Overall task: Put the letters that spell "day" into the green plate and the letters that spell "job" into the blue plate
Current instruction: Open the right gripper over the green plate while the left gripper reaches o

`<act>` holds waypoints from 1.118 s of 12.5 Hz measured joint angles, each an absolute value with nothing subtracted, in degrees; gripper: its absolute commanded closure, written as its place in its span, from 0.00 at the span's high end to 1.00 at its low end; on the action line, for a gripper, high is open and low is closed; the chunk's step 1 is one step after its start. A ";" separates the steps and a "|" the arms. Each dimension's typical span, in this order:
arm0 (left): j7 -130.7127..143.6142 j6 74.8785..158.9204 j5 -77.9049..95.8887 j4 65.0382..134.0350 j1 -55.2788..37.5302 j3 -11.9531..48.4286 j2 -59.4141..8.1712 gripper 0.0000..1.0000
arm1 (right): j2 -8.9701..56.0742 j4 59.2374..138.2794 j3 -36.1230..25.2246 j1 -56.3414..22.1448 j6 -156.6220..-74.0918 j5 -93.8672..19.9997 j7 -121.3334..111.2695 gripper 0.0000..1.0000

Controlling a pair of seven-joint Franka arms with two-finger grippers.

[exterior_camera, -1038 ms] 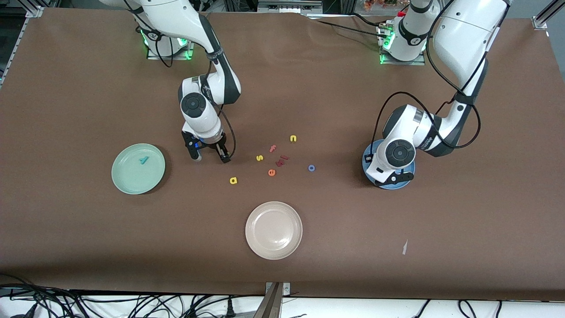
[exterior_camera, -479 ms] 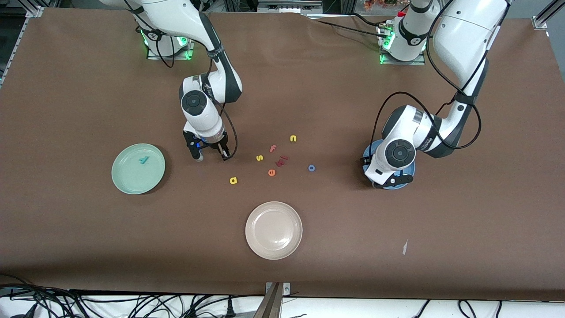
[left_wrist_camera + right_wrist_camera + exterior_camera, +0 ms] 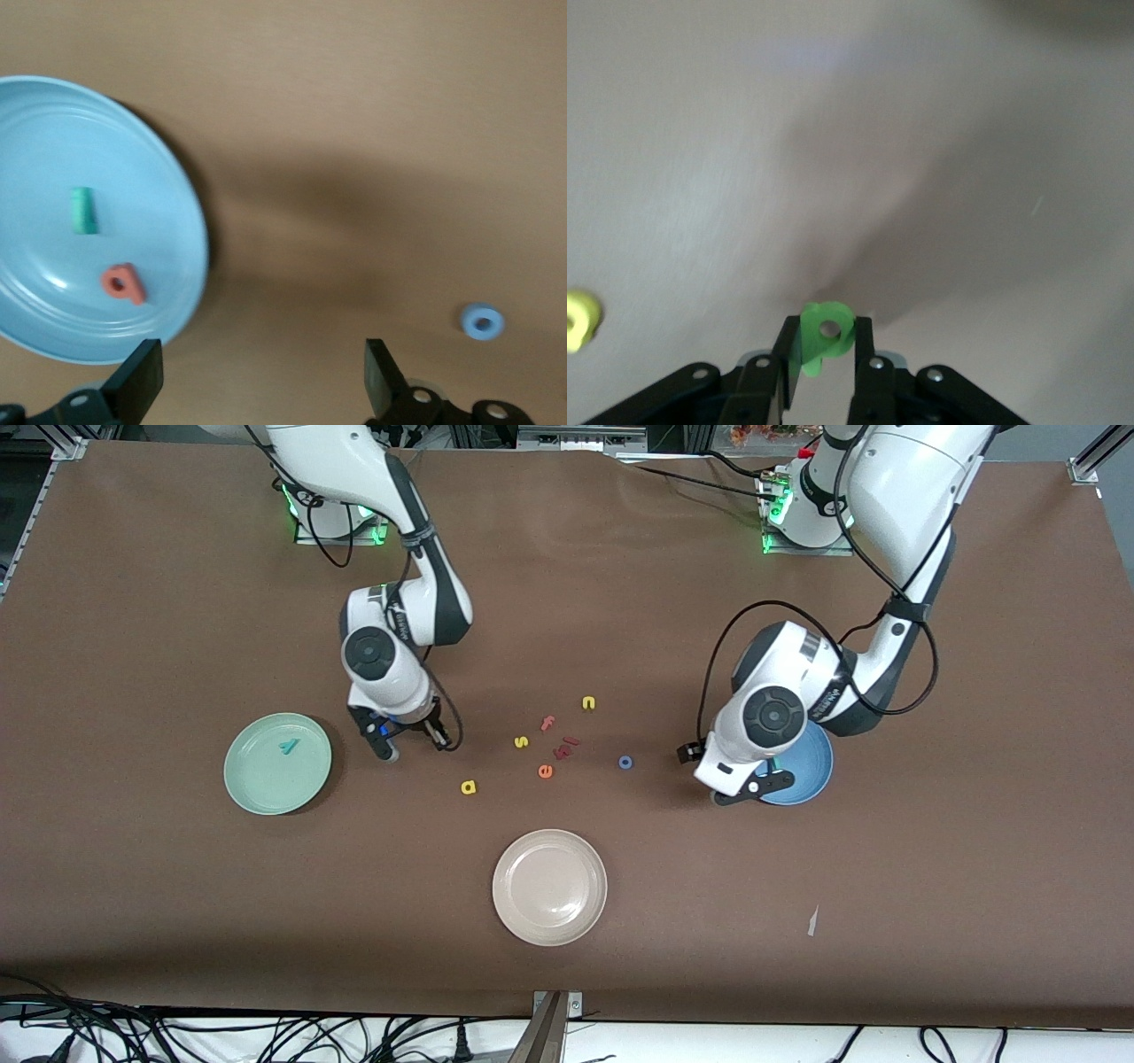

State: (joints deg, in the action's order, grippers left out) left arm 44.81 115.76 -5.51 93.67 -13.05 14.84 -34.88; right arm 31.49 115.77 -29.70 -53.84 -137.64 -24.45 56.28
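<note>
Over the counter between the green plate (image 3: 277,763) and the loose letters, the right gripper (image 3: 407,740) pinches the green d (image 3: 825,336) in narrow jaws; the y (image 3: 288,746) already lies in that plate. The step is best done by carrying the d level over the plate's middle and lowering before letting go, so it cannot bounce off the rim. The a (image 3: 469,786) waits toward the counter's middle. The left gripper (image 3: 742,778), jaws wide and empty, hangs by the blue plate (image 3: 811,766), which holds j (image 3: 83,211) and b (image 3: 123,284); the o (image 3: 625,762) is next
</note>
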 measured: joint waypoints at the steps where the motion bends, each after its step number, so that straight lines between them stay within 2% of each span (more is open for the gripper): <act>1: 44.89 115.77 -5.51 92.37 -14.35 14.89 -36.01 1.00 | 31.30 115.70 -31.82 -53.58 -135.02 -24.47 50.81 0.00; 4: 45.92 117.55 -5.51 88.66 -18.66 14.91 -39.94 1.00 | 30.73 115.68 -38.30 -53.26 -129.36 -24.48 34.78 0.00; 7: 48.48 122.95 -5.51 87.60 -20.22 14.90 -42.94 1.00 | 29.99 115.68 -45.89 -53.09 -124.74 -24.49 17.98 0.00; 9: 49.24 125.42 -5.51 87.44 -21.89 14.88 -44.84 0.94 | 30.03 116.04 -48.16 -52.34 -124.19 -24.49 9.16 0.00; 10: 49.50 127.19 -5.51 87.37 -22.64 14.85 -45.64 0.83 | 30.27 116.34 -48.27 -51.70 -124.22 -24.49 5.35 0.16; 11: 49.66 128.06 -5.51 87.22 -23.11 14.82 -46.22 0.77 | 30.70 116.55 -48.25 -51.07 -124.24 -24.49 2.23 0.76; 12: 49.78 128.31 -5.51 87.09 -23.34 14.82 -46.57 0.70 | 31.12 116.57 -48.25 -50.30 -124.25 -24.49 -0.24 1.00; 14: 49.83 128.32 -5.51 86.94 -23.35 14.71 -46.64 0.67 | 31.32 116.33 -48.26 -48.77 -124.28 -24.49 -2.36 1.00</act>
